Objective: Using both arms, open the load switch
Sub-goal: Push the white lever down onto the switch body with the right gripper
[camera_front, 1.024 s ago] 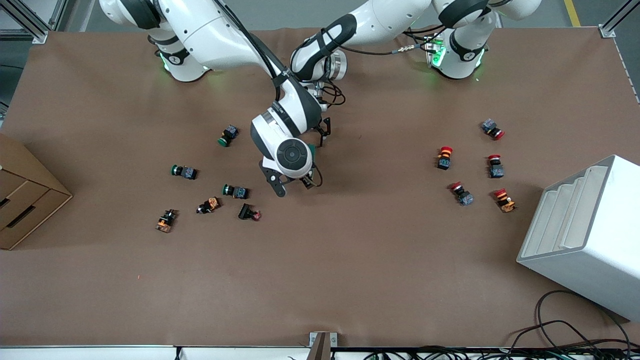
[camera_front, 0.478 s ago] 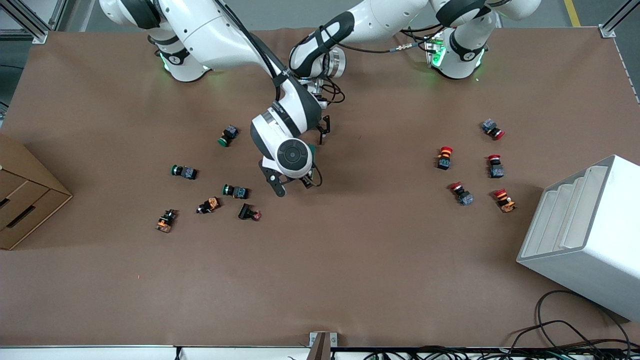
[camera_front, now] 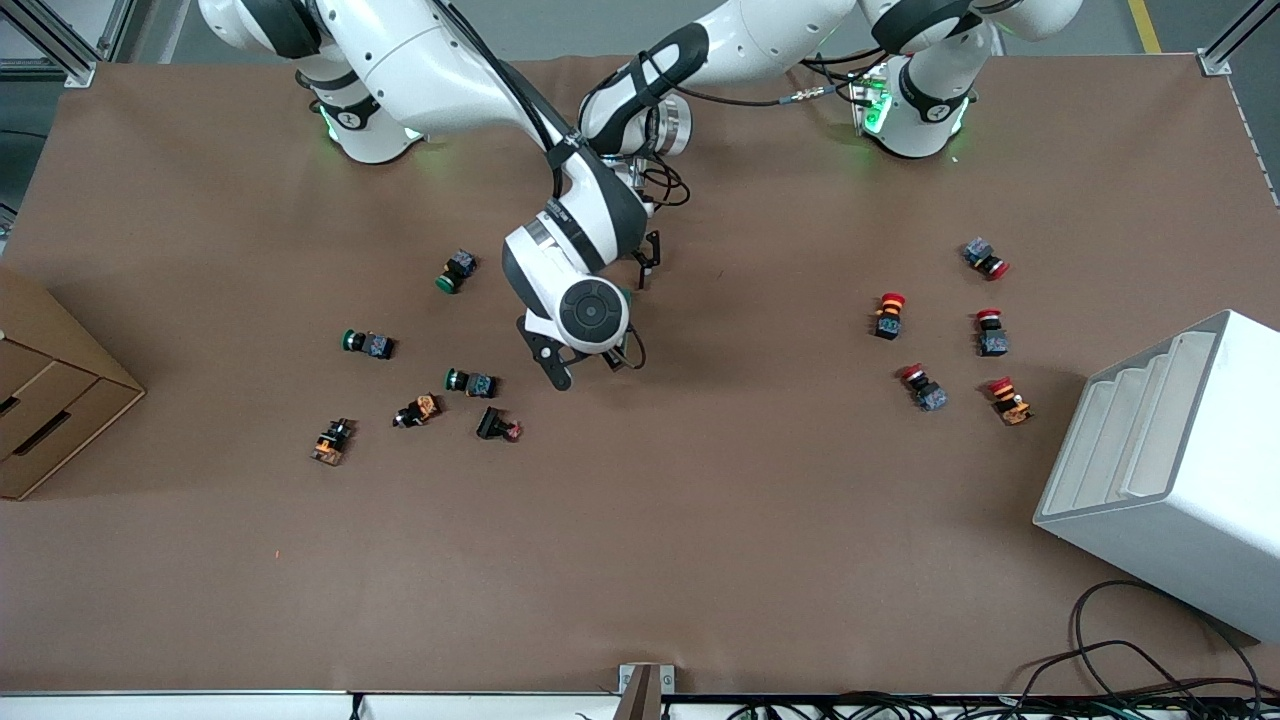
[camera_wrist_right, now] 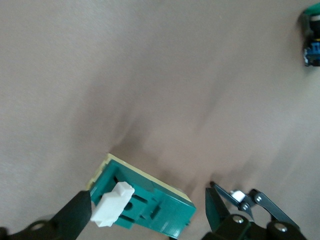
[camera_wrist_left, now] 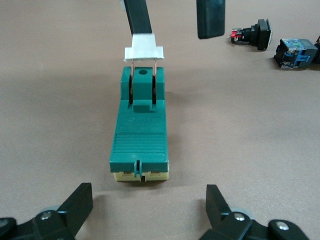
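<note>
On table, load switch [camera_wrist_left: 140,131], both jaws open

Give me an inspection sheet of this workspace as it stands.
Surface: brown table, matte.
Job's things: load switch lies flat; white lever at one end.
Clutter: green-capped push-buttons toward the right arm's end; red mushroom buttons toward the left arm's end.
Grippers: left end effector open at the switch's lever-free end; right end effector open, straddling the lever end.
Cables: loose loops at the table edge nearest the front camera.
Surroundings: cardboard drawer box; white rack.
</note>
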### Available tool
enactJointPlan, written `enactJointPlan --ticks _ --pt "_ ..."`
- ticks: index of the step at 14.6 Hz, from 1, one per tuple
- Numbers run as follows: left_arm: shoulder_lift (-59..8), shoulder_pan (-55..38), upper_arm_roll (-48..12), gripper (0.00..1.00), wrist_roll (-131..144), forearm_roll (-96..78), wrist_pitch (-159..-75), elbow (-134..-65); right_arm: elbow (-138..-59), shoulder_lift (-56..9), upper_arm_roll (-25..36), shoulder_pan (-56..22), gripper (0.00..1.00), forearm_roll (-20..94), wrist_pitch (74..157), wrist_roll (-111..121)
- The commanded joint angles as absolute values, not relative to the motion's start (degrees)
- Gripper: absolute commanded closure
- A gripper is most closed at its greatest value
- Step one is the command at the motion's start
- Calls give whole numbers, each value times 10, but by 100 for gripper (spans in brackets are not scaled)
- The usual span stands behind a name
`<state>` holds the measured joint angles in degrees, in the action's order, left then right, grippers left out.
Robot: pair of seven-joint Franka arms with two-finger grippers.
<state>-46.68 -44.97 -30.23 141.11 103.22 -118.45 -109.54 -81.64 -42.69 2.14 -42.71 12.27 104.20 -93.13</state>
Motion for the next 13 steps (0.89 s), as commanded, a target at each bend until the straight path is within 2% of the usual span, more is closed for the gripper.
enactJointPlan --ticks 1,4,13 --pt "-484 -457 -302 0 1416 1031 -1189 -1092 -836 -423 18 -438 0 148 1002 -933" --pt "-484 -456 -301 0 1417 1031 -1189 -1092 -825 -422 9 -441 0 149 965 -937" --pt "-484 -455 -302 0 1418 1030 -1189 -1093 -831 -425 10 -460 0 145 960 -941"
